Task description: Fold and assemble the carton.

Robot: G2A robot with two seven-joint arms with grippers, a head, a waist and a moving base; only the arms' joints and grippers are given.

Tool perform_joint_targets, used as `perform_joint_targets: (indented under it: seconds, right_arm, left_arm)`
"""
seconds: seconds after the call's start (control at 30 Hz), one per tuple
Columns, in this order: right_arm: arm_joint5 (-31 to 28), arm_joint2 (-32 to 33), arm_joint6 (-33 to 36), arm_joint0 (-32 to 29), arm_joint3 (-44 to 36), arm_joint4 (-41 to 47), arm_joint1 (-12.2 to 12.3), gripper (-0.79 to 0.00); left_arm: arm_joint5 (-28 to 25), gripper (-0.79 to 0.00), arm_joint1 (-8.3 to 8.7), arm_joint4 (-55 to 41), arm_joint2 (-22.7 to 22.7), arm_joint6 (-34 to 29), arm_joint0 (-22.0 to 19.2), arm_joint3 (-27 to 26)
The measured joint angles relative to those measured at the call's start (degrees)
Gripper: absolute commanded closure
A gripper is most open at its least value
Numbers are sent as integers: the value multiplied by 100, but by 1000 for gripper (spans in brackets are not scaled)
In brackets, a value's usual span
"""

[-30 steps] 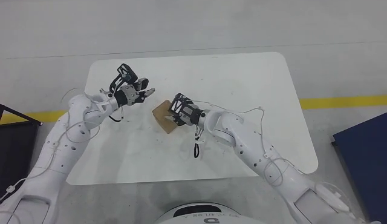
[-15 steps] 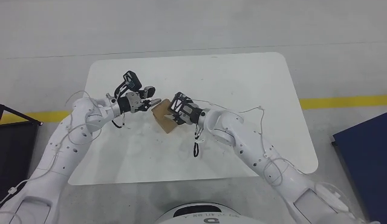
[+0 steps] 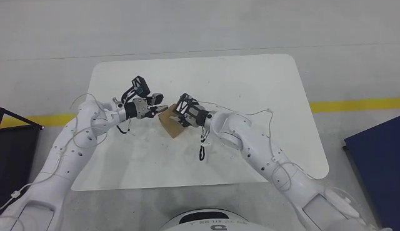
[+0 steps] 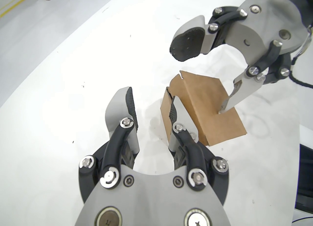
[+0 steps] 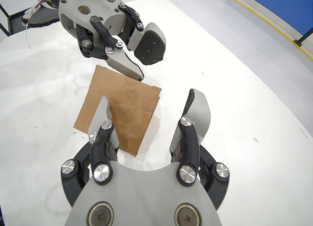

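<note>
Both arms are angled inward over the table, elbows out. The left gripper (image 4: pixel 151 99) has its jaws parted to a moderate gap. Straight ahead of those jaws, facing them, the right gripper (image 5: pixel 149 97) is spread wider. From above, the opposing tips look almost touching, though it's hard to be sure.

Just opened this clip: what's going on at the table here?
Both arms are working on one small brown carton, which lies partly folded on the white table. The right gripper is open, with one finger against a carton panel and the other clear of it. The left gripper, also open, sits at the opposite end with one fingertip at the carton's edge. Neither clamps the carton, and it is not yet a closed box.
</note>
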Motion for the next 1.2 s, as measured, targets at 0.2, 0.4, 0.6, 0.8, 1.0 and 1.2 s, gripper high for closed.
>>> perform_joint_targets:
  seconds: [0.2, 0.4, 0.6, 0.8, 1.0, 1.2]
  right_arm:
    - [24, -10, -19, 63, 67, 17, -36, -536]
    - [56, -22, -39, 119, 139, 34, -72, -514]
    - [53, -29, -73, 154, 192, 50, -103, -499]
    - [30, -16, -112, 159, 218, 28, -120, -520]
    - [28, 8, -200, 137, 214, -19, -129, -529]
    - [7, 70, -293, 53, 143, -96, -114, -526]
  left_arm:
    - [-59, -366, -15, 34, 31, -22, 3, 12]
    - [-96, -366, -46, 46, 106, -47, -21, 40]
    - [-121, -363, -67, 39, 128, -32, -51, 79]
    - [-163, -360, -78, 36, 122, 20, -56, 81]
    - [-210, -351, -85, 35, 119, 3, -51, 78]
    - [-241, -348, -74, 38, 68, -53, -36, 90]
